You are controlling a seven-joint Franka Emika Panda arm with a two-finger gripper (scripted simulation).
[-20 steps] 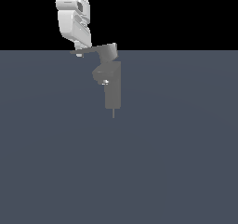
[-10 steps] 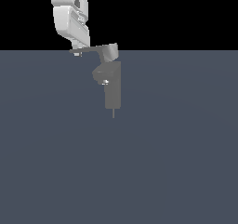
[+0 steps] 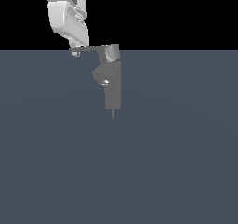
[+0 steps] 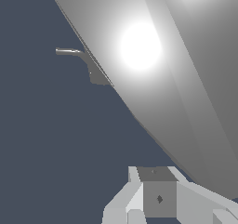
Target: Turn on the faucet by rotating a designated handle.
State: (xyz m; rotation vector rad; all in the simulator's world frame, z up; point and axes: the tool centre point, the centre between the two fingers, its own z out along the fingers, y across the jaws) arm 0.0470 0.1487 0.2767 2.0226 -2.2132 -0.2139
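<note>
From the exterior view's left, the first thing you meet is the white arm coming down from above, its gripper [image 3: 76,51] right at the outer tip of the handle [image 3: 90,48]. The handle is a thin grey blade lying roughly level, its long axis running from that tip away to the exterior view's right, where it joins the boxy hub on top of the faucet [image 3: 112,86]. So the faucet column stands to the right of the gripper, a blade's length off, and any turning push has to act at this far end of the lever.

Whether the jaws are open or closed I cannot tell; the fingertips are too small here. In the wrist view a broad glaring grey surface, probably the handle [image 4: 153,69], fills the frame close above the gripper [image 4: 155,200]. Nothing else stands near the faucet.
</note>
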